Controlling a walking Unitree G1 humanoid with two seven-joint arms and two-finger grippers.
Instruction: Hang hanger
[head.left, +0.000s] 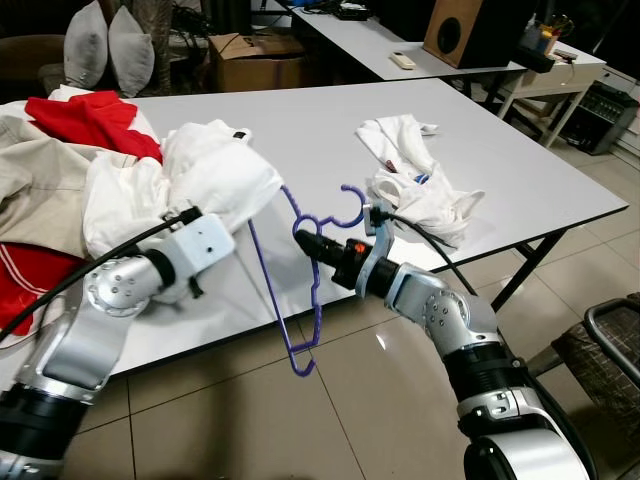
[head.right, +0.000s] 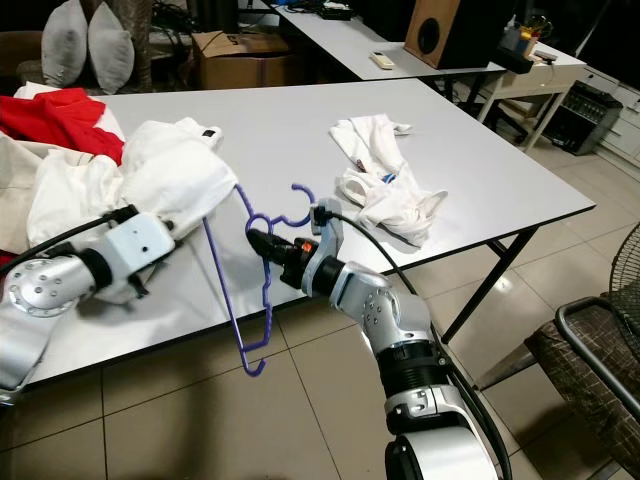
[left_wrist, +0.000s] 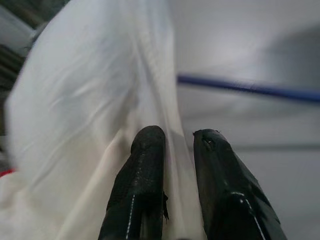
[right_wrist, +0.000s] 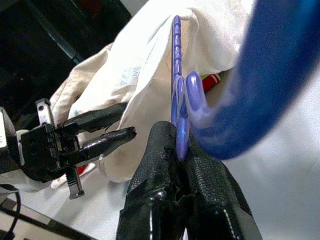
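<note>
Right gripper (right_wrist: 181, 150) clamps the thin purple plastic hanger (head.left: 303, 300) over the white table (head.left: 330, 130) front edge. Left gripper (left_wrist: 177, 145), fingers slightly parted, straddles the edge of the white cloth garment (head.left: 215, 180) touching the hanger.

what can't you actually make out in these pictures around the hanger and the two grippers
- Far end of the purple hanger: in both eye views the white garment covers it, so how far it sits inside is hidden.
- Left gripper: in the eye views its camera mount hides its fingertips; the left wrist view shows cloth between them.
- Hanger hook: a close blue blur in the right wrist view, where the right gripper clamps the hanger.
- Red cloth: cut off by the eye views' left edge.
</note>
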